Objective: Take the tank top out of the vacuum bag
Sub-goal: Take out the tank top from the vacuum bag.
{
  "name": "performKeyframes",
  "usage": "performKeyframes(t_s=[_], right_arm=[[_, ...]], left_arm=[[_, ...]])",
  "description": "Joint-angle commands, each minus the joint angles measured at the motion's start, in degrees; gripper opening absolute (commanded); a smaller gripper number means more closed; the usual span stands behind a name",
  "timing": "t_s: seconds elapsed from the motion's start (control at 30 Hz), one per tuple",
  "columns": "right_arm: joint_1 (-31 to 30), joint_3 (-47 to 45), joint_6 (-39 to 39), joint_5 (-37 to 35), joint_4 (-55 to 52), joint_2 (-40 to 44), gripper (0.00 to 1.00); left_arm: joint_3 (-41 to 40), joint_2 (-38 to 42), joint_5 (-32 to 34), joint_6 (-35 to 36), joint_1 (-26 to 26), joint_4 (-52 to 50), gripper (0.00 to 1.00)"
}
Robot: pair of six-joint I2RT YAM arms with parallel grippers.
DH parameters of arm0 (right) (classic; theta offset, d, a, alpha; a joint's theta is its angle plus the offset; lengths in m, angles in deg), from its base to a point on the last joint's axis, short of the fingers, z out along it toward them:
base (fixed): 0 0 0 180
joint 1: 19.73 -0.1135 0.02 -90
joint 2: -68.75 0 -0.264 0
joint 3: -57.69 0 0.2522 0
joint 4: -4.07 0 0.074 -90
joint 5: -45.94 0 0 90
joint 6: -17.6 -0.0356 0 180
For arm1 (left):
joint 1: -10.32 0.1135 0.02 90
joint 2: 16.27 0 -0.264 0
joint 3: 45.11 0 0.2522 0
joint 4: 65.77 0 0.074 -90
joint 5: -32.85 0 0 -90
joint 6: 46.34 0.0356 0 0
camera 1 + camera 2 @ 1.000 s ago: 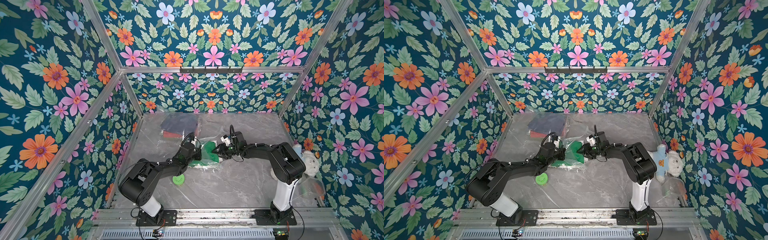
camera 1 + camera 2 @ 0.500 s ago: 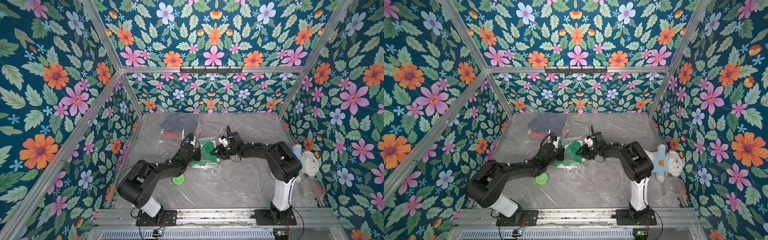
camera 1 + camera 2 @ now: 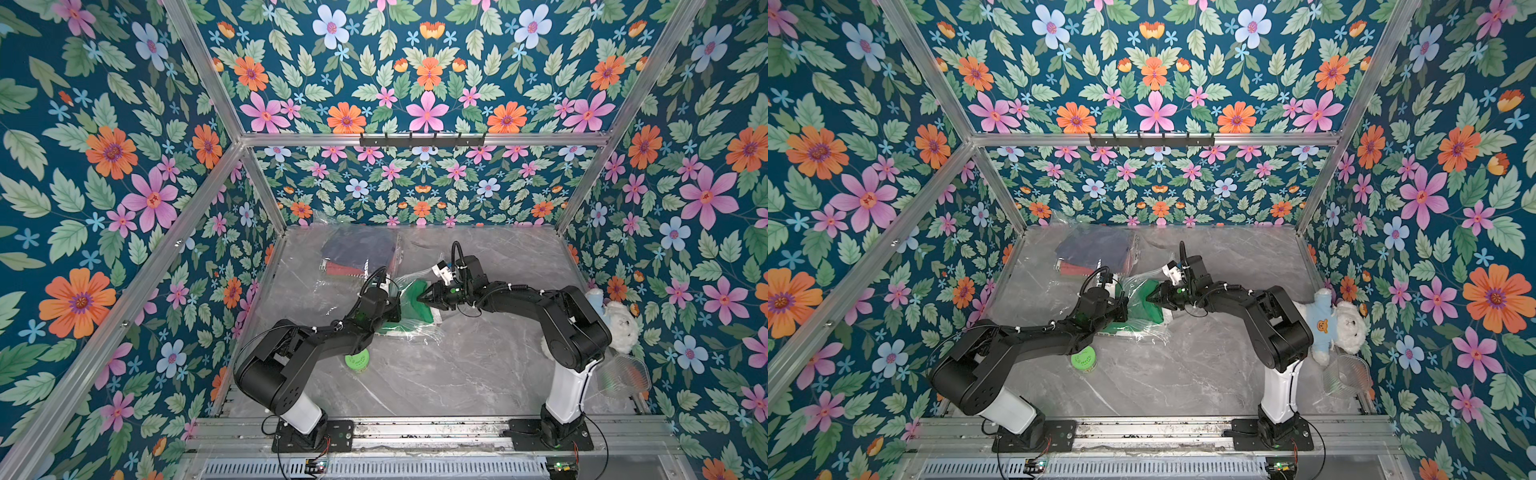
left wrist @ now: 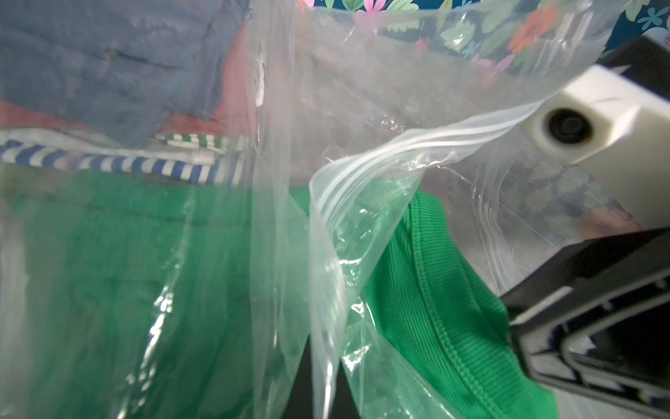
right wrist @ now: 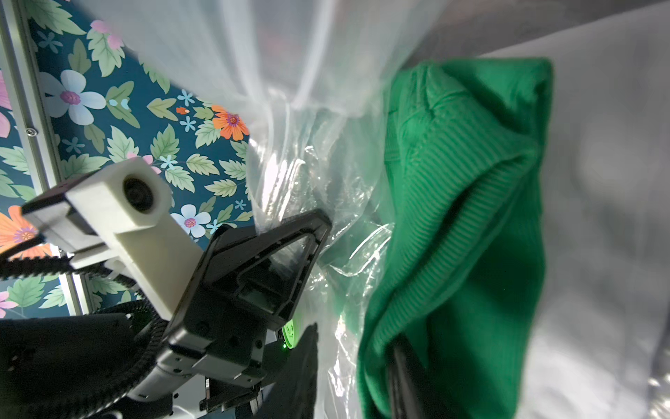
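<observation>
Right pincer open at tank top (image 5: 453, 217), vacuum bag (image 4: 362, 90) in left pincer (image 5: 319, 228)

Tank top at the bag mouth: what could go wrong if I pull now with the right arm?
1. The right end effector is open and does not pinch the tank top yet; it may slip free.
2. The left end effector clamps just a thin edge of the vacuum bag, which could pull loose, letting the bag drag along.

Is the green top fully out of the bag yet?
No: most of the top lies under the clear plastic of the bag, with only a ribbed edge poking past the zip mouth.
</observation>
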Motion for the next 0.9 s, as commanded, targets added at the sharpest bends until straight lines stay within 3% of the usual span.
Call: performKeyframes(t_s=[0.0,0.13,0.27,0.43,0.7,0.87], right_arm=[[-0.1,0.2,-0.6,0.0,1.0,-0.8,0.41],[0.2,0.1,0.4,-5.6,-2.8,-1.4,0.52],[0.2,1.2,2.3,-6.5,-5.2,-3.3,0.64],[0.0,1.8,2.2,-5.3,-4.3,-5.1,0.67],[-1.2,1.9,-0.1,1.2,2.8,-2.1,0.44],[-1.8,2.0,0.4,3.9,5.5,-1.1,0.39]], left_arm=[[-0.2,0.2,0.6,-0.4,-0.1,0.1,0.0],[-0.3,0.3,0.6,-0.5,-0.1,0.3,0.0],[-0.5,0.4,0.7,-0.5,-0.1,0.4,0.0],[-0.8,0.4,0.7,-0.5,-0.1,0.7,0.0],[-1.1,0.7,0.8,-0.6,-0.1,0.9,0.0],[-1.2,0.5,0.9,-0.8,-0.1,1.3,0.0]])
